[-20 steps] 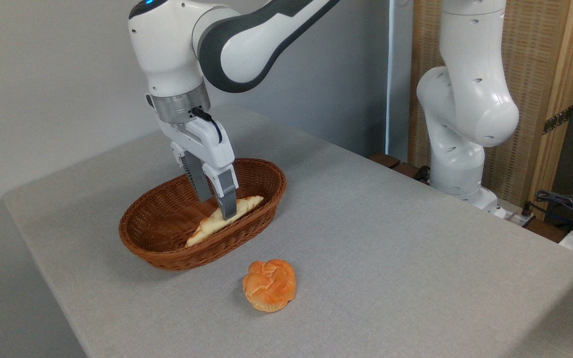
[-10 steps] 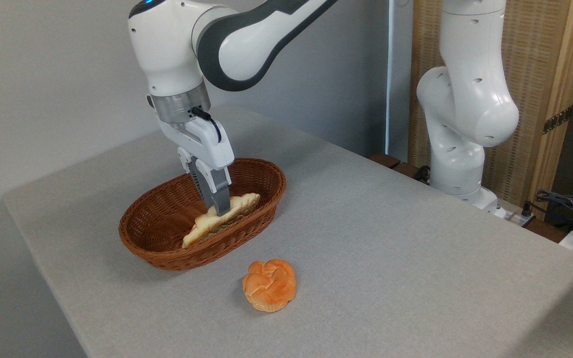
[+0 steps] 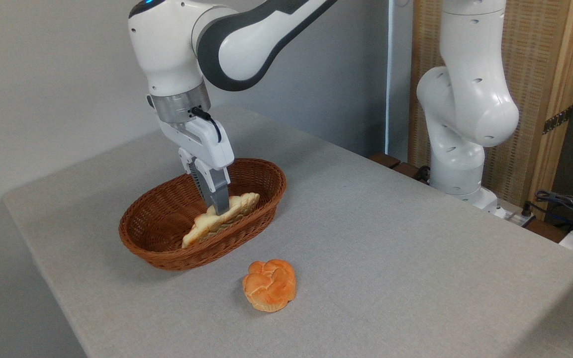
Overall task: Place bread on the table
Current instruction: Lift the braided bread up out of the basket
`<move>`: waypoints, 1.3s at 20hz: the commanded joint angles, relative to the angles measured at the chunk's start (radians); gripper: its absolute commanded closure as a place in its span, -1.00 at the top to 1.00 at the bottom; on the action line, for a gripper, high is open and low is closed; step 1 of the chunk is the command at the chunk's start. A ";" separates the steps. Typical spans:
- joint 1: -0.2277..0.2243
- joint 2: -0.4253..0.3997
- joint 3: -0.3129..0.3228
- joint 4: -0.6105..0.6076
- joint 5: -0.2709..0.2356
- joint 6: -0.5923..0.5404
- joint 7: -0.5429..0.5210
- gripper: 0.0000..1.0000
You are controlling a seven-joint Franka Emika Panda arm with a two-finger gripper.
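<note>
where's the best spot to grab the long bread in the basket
Grip the bread across its narrow middle, coming from above: it lies lengthwise in the basket, whose walls block the sides. The gripper is shut on it there.

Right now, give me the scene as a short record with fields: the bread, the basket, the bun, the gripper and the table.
bread: long pale loaf, tilted, inside the basket, one end raised
basket: brown oval wicker, on the table, holds only the bread
bun: small round orange, on the table in front of the basket, apart from it
gripper: pointing down into the basket, fingers closed on the bread around its middle
table: light grey fabric surface
task state: bread not yet on the table
</note>
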 commanded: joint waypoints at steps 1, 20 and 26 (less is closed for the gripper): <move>-0.004 -0.004 0.003 0.000 0.013 0.010 -0.011 -1.00; 0.009 -0.072 0.027 0.070 0.007 -0.084 -0.011 -1.00; 0.008 -0.095 0.194 0.069 0.011 -0.102 0.120 -1.00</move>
